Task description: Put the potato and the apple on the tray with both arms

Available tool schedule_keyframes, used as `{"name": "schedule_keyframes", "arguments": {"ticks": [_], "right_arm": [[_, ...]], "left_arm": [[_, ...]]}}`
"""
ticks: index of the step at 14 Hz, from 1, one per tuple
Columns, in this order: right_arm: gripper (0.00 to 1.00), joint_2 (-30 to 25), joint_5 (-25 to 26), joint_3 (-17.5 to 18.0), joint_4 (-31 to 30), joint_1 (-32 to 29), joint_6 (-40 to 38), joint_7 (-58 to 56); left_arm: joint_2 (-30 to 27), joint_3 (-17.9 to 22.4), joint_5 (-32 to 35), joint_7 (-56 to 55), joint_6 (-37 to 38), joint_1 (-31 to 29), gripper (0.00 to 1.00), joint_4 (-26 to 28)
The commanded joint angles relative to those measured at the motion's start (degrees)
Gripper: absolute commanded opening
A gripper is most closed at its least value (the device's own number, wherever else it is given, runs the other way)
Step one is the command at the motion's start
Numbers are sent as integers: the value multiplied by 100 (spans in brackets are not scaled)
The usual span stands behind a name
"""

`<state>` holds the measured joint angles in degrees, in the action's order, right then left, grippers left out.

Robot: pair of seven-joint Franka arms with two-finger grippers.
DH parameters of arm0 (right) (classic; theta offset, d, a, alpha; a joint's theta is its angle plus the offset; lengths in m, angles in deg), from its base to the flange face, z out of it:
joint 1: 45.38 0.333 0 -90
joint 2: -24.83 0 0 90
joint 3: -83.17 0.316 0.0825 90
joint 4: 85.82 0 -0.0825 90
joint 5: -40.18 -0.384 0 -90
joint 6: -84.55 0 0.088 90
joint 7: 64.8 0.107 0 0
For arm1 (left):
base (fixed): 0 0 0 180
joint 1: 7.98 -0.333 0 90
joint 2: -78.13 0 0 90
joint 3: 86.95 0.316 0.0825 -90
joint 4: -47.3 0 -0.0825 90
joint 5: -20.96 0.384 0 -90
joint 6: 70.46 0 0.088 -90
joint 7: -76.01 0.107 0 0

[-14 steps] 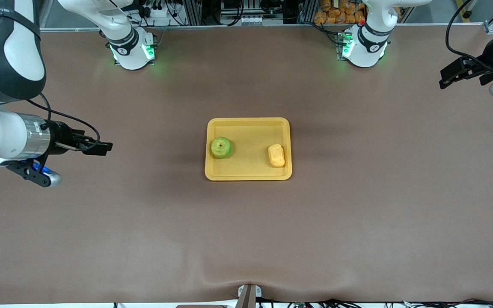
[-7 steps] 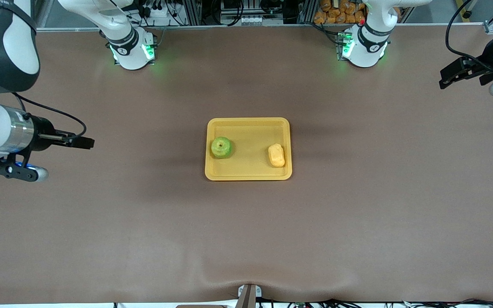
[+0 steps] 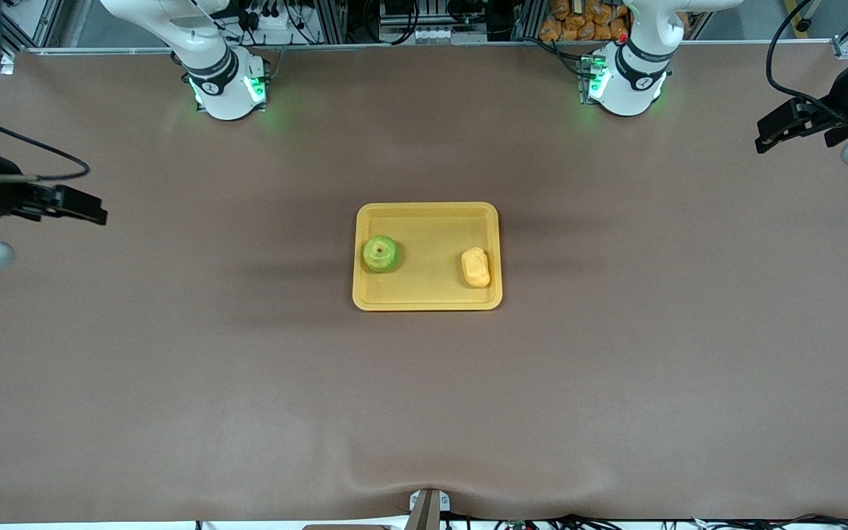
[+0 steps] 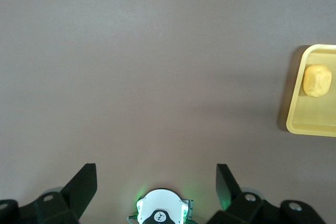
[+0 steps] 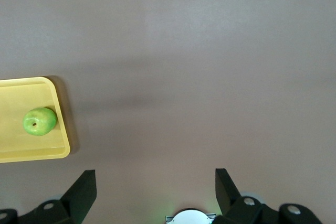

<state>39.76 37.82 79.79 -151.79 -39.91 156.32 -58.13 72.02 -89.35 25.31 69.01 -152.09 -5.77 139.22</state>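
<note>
Tray mid-worktop. Apple in tray at 9 o'clock side, toward right arm's end; potato at 3 o'clock side, toward left arm's end. Both sit free.

Right gripper has drawn back toward its worktop end over last second, fingers apart, empty. Left gripper unchanged over its end, fingers apart, empty.

Judgement: placing done; arms retreating.
</note>
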Motion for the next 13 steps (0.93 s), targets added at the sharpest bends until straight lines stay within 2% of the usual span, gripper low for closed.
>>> {"name": "schedule_keyframes", "arguments": {"ticks": [1, 6, 11, 13], "right_arm": [[100, -455, 104, 101, -503, -231, 56, -289], [100, -1026, 104, 101, -1223, -389, 126, -588], [100, -2055, 165, 119, -2813, -354, 1004, -588], [100, -2126, 201, 128, -2912, -354, 1076, -597]], "left_arm": [[-145, -24, 40, 68, 42, -37, 100, 89], [-154, -24, 40, 68, 42, -28, 100, 97], [-154, -24, 40, 59, 42, -28, 100, 97], [-145, -24, 31, 50, 42, -28, 100, 80]]}}
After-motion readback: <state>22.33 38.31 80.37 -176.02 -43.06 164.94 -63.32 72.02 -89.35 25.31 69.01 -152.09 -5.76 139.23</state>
